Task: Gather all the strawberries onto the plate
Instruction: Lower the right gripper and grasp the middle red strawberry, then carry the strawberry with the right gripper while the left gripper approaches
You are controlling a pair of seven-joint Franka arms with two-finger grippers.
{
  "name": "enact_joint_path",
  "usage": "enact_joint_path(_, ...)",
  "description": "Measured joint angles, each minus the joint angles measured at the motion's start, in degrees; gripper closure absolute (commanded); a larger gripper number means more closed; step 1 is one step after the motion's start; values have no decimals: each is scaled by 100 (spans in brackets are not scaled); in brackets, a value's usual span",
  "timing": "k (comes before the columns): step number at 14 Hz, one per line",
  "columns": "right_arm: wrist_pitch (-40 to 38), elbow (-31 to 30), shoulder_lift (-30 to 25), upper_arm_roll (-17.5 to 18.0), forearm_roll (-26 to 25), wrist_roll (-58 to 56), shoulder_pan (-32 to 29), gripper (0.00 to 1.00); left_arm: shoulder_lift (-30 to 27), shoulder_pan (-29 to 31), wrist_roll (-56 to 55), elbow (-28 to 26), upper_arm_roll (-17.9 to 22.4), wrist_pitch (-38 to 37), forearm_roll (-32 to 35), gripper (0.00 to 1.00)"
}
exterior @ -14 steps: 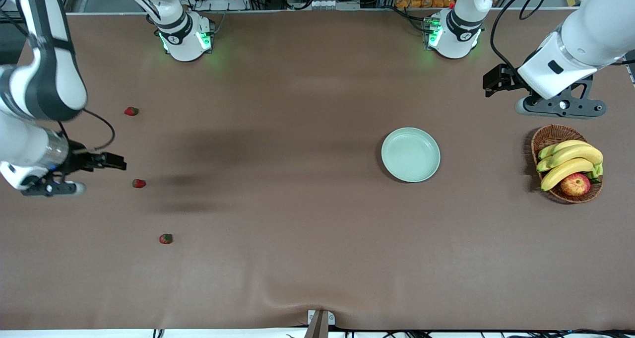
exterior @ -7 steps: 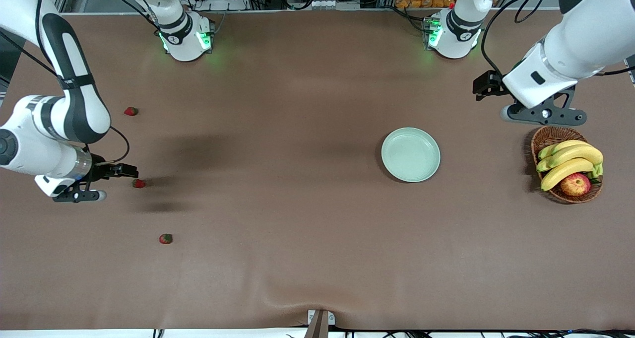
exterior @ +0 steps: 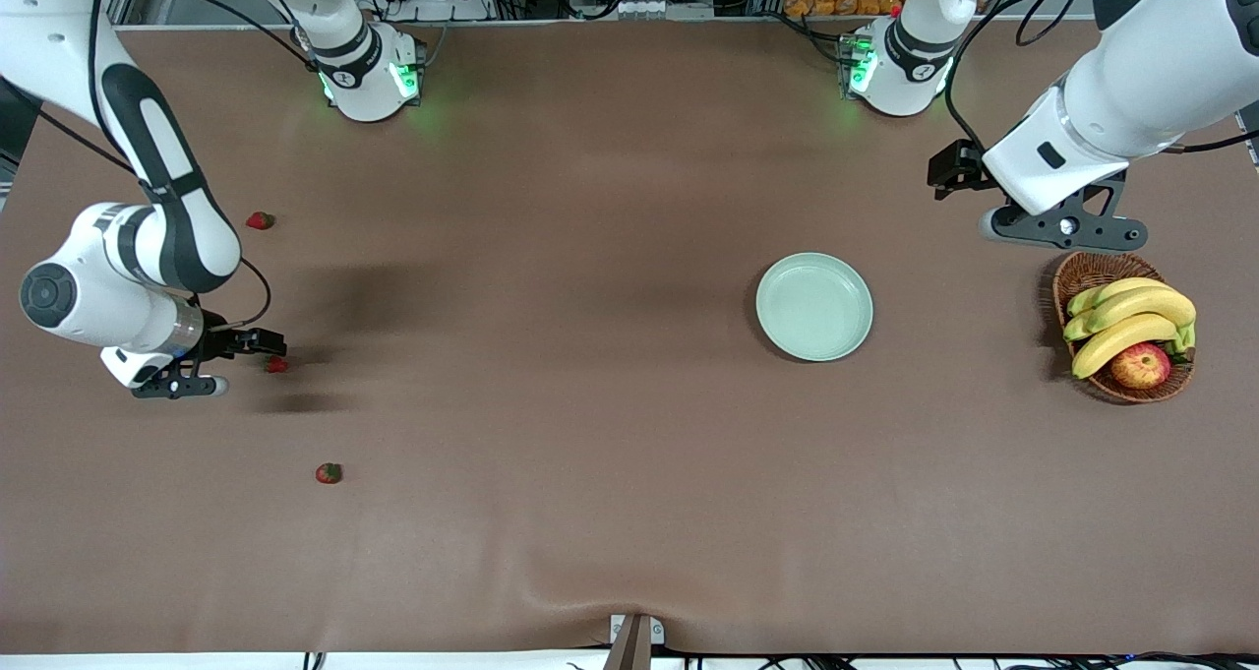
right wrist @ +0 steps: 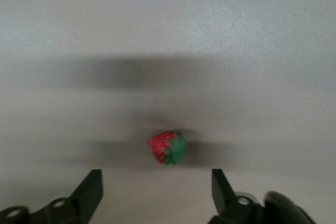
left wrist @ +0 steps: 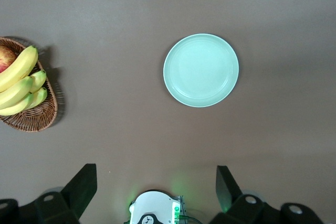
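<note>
Right now the right gripper (exterior: 268, 352) is low at the middle strawberry (exterior: 277, 364) — red, green cap, lying on the table (exterior: 590, 454) — fingers (right wrist: 90, 192) apart either side, not touching. Two other strawberries (exterior: 260, 220) (exterior: 329, 473) lie loose at the same end. Left gripper (exterior: 952, 170) waits, wide open, above the table near the basket (exterior: 1087, 272). Mint plate (exterior: 814, 306) empty, mid-table.

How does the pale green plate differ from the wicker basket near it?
The plate is smooth, glossy and mint green; the basket is brown woven wicker. The plate is round and shallow; the basket has higher sides. The plate holds nothing yet; the basket holds bananas and an apple. The plate lies more toward the table's middle; the basket sits at the left arm's end. Both rest flat on the brown table.
</note>
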Motion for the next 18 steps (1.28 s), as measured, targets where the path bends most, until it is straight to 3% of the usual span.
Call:
enact_joint_path(2, 288, 0, 206, -1, -13, -37, -51, 37, 0, 0, 0, 0, 0, 0, 0, 0)
enact_joint_path(3, 397, 1, 288, 0, -32, -37, -53, 47, 0, 4, -1, -1, 2, 0, 0, 0)
enact_joint_path(6, 627, 4, 474, 19, -70, -36, -52, 100, 23, 11, -1, -7, 6, 0, 0, 0)
enact_joint_path(10, 369, 196, 483, 53, -72, -36, -50, 100, 35, 25, -2, -7, 8, 0, 0, 0)
enact_joint_path(13, -961, 879, 462, 132, -62, 106, 0, 100, 35, 42, -2, -7, 9, 0, 0, 0)
enact_joint_path(15, -1591, 1275, 407, 290, -41, 616, 114, 100, 35, 44, -2, -7, 10, 0, 0, 0)
enact_joint_path(18, -1789, 1436, 367, 710, 224, 1682, 386, 100, 35, 61, -2, -6, 11, 0, 0, 0)
